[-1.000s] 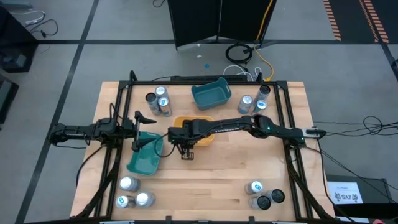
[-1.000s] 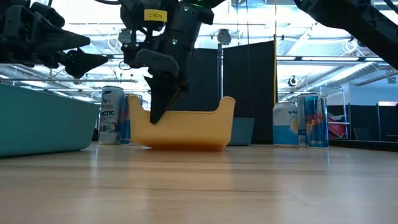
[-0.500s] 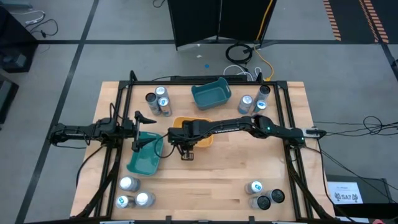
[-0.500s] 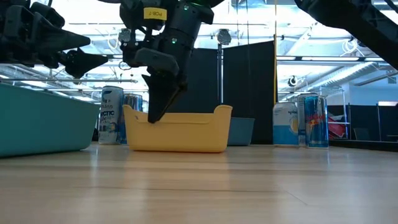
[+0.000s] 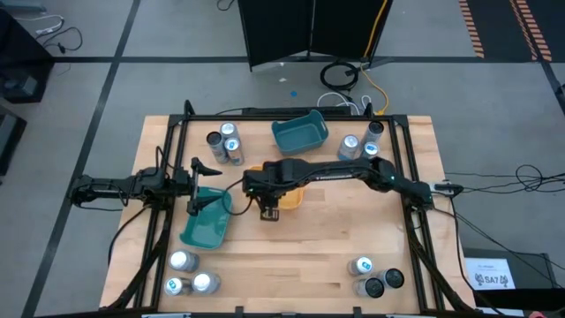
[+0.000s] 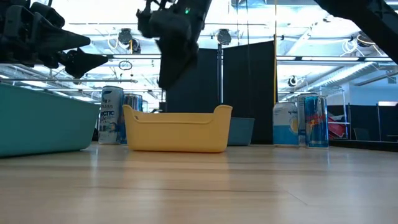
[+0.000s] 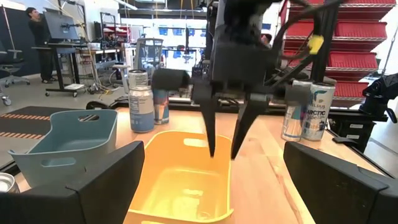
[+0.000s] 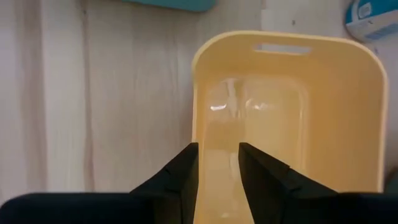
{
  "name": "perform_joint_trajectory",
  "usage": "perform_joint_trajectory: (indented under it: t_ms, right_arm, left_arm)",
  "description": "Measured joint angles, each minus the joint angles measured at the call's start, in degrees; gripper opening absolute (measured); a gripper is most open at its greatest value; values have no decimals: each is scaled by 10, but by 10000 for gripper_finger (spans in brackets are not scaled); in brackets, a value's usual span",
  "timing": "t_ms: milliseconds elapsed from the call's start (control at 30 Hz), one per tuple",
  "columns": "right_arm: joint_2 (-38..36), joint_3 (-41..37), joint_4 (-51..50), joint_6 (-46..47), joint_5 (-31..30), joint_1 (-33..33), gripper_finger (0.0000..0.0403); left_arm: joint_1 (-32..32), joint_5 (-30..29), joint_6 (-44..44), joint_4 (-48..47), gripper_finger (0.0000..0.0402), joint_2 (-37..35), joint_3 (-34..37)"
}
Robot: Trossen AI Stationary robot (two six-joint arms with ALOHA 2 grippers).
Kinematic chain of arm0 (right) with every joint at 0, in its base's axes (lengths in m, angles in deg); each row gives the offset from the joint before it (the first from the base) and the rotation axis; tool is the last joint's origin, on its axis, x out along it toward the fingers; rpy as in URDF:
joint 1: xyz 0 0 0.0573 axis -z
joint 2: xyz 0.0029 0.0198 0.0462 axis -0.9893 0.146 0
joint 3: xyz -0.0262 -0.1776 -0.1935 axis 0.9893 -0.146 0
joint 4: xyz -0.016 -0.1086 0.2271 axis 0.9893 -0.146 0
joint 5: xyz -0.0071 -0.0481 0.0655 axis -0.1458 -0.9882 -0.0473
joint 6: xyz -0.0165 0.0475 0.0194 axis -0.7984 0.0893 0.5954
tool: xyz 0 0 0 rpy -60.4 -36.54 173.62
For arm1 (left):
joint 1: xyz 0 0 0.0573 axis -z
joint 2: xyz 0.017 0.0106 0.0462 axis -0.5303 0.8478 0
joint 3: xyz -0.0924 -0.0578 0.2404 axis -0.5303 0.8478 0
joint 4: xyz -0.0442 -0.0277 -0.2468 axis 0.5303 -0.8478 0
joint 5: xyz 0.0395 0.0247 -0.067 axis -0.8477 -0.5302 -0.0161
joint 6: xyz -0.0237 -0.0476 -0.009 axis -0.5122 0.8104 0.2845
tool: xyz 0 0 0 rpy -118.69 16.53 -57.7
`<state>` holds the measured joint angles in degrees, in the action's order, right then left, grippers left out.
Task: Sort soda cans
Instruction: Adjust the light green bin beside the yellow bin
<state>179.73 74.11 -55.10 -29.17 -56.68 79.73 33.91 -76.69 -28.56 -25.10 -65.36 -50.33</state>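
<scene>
The right end effector had been lifted off the orange tray, fingers narrowly parted and empty. The tray was left flat on the table; soda cans remained clustered near the corners.

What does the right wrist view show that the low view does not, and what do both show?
Only the right wrist view shows the yellow tray's empty inside, its handle slot, and the right claw open above one end. Only the low view shows the yellow tray resting flat on the table. Both show the yellow tray, part of the teal tray, a soda can and the wooden table.
</scene>
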Motion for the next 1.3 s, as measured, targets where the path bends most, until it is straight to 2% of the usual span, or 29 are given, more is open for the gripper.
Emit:
perform_joint_trajectory:
  t_ms: [367, 667, 1100, 1200, 1300]
  right_arm:
    - [-21, 0, -165, 28, 4, 17, 107]
    - [-75, 0, -187, 26, -5, 22, 107]
    - [-196, -4, -203, 100, -103, 45, 107]
    - [-225, -45, -195, 119, -118, 40, 107]
    - [-273, -142, -159, 144, -119, 32, 107]
  left_arm:
    - [0, 0, 0, 0, 393, 0, 0]
    - [0, 0, 0, 0, 393, 0, 0]
    - [0, 0, 0, 0, 393, 0, 0]
    - [0, 0, 0, 0, 393, 0, 0]
    - [0, -19, 0, 2, 393, 0, 0]
